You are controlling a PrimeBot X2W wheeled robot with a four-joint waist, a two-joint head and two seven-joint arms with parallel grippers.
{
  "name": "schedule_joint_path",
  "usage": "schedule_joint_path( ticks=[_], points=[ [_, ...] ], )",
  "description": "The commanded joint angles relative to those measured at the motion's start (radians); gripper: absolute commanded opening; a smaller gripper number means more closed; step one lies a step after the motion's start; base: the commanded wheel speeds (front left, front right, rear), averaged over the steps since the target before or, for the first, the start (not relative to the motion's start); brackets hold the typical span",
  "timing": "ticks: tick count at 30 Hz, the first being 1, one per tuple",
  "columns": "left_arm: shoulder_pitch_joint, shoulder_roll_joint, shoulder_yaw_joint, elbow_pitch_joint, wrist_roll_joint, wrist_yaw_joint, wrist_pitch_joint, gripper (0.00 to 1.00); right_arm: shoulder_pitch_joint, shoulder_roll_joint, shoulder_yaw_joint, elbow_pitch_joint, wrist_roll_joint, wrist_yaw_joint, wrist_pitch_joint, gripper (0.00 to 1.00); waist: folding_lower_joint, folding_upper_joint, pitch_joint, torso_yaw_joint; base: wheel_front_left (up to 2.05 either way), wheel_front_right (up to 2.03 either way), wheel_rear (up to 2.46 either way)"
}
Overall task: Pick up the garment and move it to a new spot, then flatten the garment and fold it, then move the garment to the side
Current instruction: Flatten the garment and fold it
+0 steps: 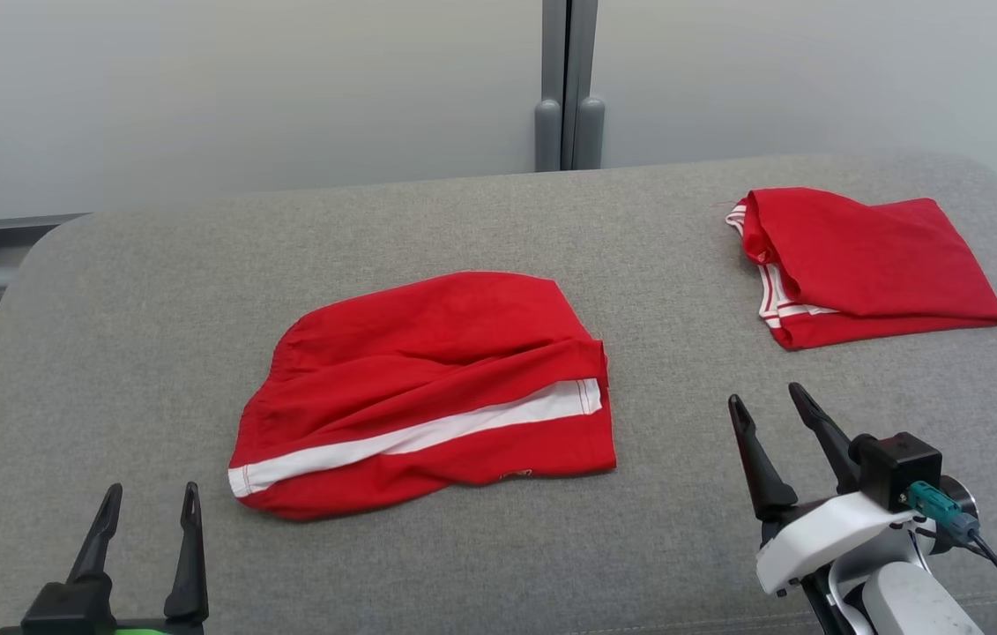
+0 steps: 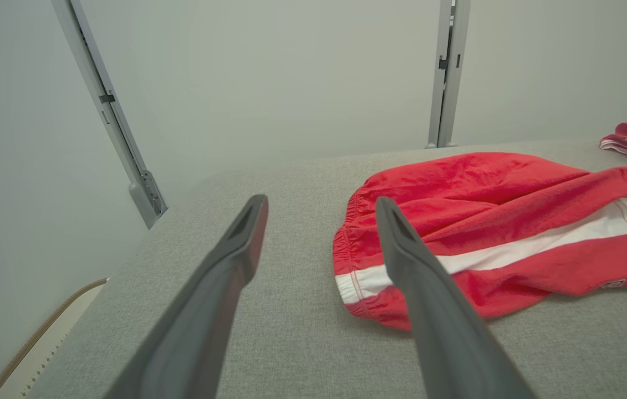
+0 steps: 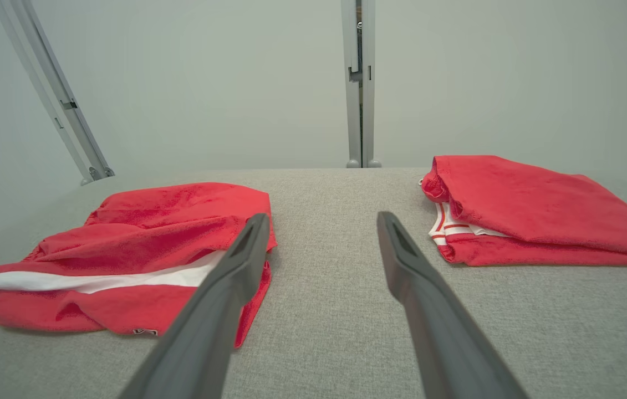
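Watching for: we think a pinch could take only the top layer of the garment (image 1: 427,392), since it lies rumpled with layers overlapping; it would then lift lopsided.
Second risk: the folded red garment (image 1: 868,265) sits at the far right corner of the surface (image 1: 154,291). A wide carry to that side could drag over it and undo it.
Third risk: fingers driven too low may snag the soft grey cover.
Garment place: mid-surface, closer to the near edge, white stripe (image 1: 427,432) running left to right, well apart from the folded one.
Left gripper (image 1: 152,488): released, jaws wide and empty, low by the near left corner. Its fingers point toward the far edge, just short of the garment's gathered left end.
Right gripper (image 1: 765,395): also released and empty, near the right part of the near edge. It leans slightly left, aimed at the bare strip between the two garments.
Step, as we judge it: pickup not yet begun.
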Motion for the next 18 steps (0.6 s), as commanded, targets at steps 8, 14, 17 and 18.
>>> schedule_joint_path(
  ticks=[8,14,17,18],
  points=[
    [0.023,0.023,-0.011,-0.005,-0.028,-0.002,0.0,1.0,0.012,-0.003,0.006,0.019,0.004,0.0,-0.002,1.0,0.0,-0.0001,-0.011,0.011,0.0,0.0,0.0],
    [0.029,0.023,-0.012,-0.002,-0.031,-0.002,0.0,1.0,0.006,0.001,0.008,0.028,0.0,0.0,-0.002,1.0,0.0,-0.0001,-0.01,0.012,0.0,0.0,0.0],
    [0.03,0.026,-0.015,0.001,-0.031,-0.002,0.0,1.0,0.003,0.0,0.01,0.028,0.0,0.0,-0.002,1.0,0.0,-0.0001,-0.008,0.011,0.0,0.0,0.0],
    [0.031,0.027,-0.016,0.002,-0.031,-0.002,0.0,1.0,0.003,-0.001,0.011,0.031,0.001,0.0,-0.002,1.0,0.0,-0.0001,-0.007,0.01,0.0,0.0,0.0]
  ],
)
